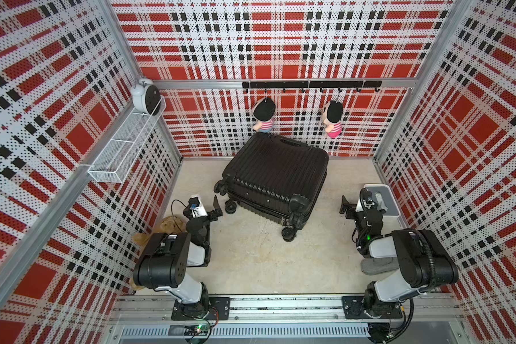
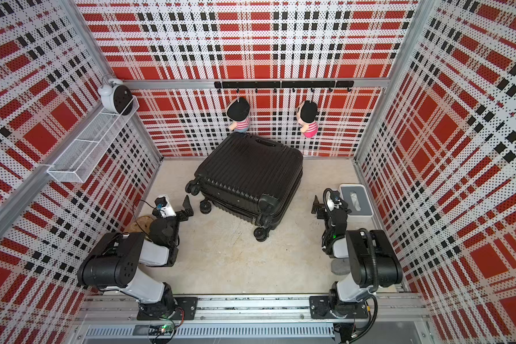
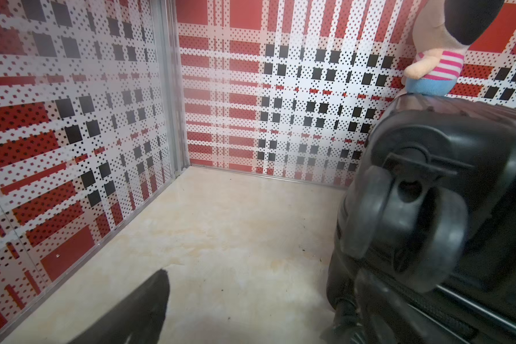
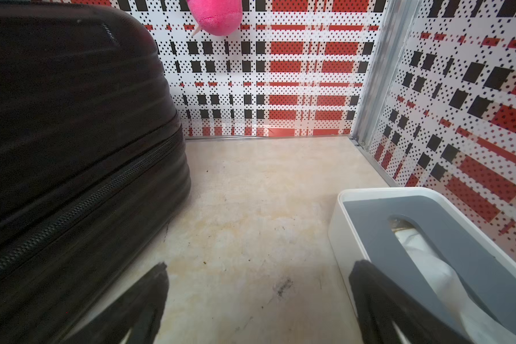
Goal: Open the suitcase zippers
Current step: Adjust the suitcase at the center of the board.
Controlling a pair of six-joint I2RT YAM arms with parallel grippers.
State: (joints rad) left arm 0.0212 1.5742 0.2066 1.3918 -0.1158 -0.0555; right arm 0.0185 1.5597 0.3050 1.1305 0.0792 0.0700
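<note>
A black ribbed hard-shell suitcase (image 1: 276, 175) (image 2: 251, 175) lies flat on the floor near the back wall, its wheels toward the left arm. The zippers (image 4: 87, 202) show as a thin black track along the seam between the two shell halves; no pull is visible. My left gripper (image 1: 218, 208) (image 3: 259, 286) stands open beside a suitcase wheel (image 3: 405, 226), holding nothing. My right gripper (image 1: 344, 205) (image 4: 258, 277) is open over bare floor, with the suitcase (image 4: 72, 104) on one side and a box on the other, touching neither.
A white tissue box with a grey lid (image 1: 383, 202) (image 4: 429, 238) stands by the right wall, close to the right gripper. Two plush dolls (image 1: 264, 114) (image 1: 333, 119) hang from a hook rail. A wire shelf (image 1: 125, 149) and clock (image 1: 146, 95) are on the left wall.
</note>
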